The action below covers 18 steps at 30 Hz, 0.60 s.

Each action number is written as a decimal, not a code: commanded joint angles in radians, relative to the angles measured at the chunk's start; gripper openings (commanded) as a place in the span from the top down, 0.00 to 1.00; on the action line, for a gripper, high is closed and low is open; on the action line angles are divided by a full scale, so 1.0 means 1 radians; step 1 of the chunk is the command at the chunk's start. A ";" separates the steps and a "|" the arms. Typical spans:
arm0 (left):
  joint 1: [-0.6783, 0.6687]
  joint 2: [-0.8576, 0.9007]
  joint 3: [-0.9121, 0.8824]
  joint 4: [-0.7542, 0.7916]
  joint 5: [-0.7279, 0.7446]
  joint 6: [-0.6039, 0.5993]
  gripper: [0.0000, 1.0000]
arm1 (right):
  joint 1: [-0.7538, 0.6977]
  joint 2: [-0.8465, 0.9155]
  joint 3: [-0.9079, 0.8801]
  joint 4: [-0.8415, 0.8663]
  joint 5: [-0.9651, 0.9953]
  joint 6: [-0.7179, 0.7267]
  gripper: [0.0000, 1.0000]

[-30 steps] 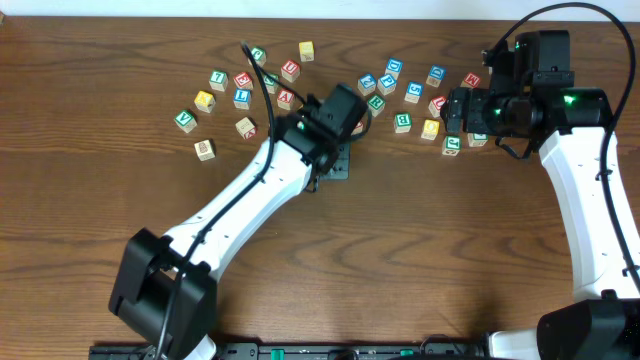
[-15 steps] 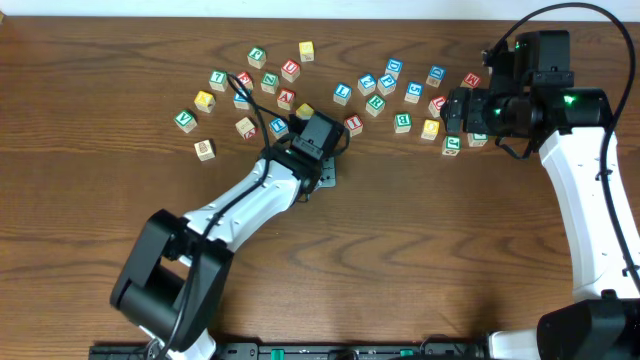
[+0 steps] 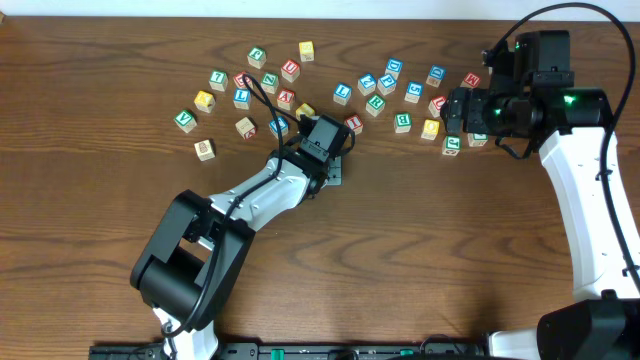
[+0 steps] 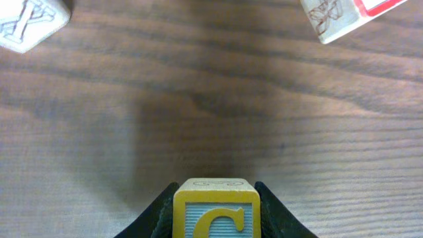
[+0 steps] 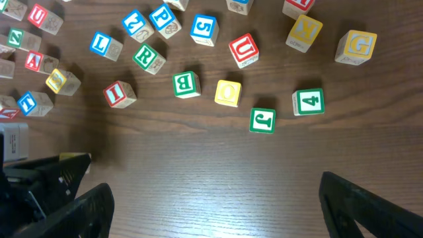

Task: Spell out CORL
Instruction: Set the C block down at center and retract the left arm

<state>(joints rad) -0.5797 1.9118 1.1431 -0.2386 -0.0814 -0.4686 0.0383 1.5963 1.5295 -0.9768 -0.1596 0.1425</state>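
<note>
Since a second ago the left arm (image 3: 265, 188) has lowered its wrist toward the table. Blocks it was covering now show again along the near edge of the scatter. The right arm has not budged.

The left gripper (image 4: 215, 201) is clamped on the C block (image 4: 215, 215), a yellow-framed cube with the C face turned toward the wrist camera. A dark finger presses each side of it. It hangs over a bare patch of the table (image 4: 211, 106), and I can't tell whether it touches the wood. Ahead of it an X block (image 4: 30, 23) lies off to the left and a red-edged block (image 4: 350, 16) off to the right, both well apart from it. From overhead the wrist hides the C block.

The other letters lie loose in the scatter, not in a row. The green J block is nearest the right gripper (image 5: 211, 218), whose jaws stand spread wide with nothing between them. The green R block (image 5: 147, 57) and the blue L block (image 5: 100, 43) lie farther left.
</note>
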 commanded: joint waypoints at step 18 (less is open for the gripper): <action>-0.002 0.048 -0.004 0.004 -0.009 0.065 0.53 | -0.005 -0.006 -0.002 0.001 0.005 -0.001 0.05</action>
<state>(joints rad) -0.5808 1.9541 1.1431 -0.2245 -0.0841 -0.4103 0.0383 1.5963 1.5295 -0.9760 -0.1596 0.1417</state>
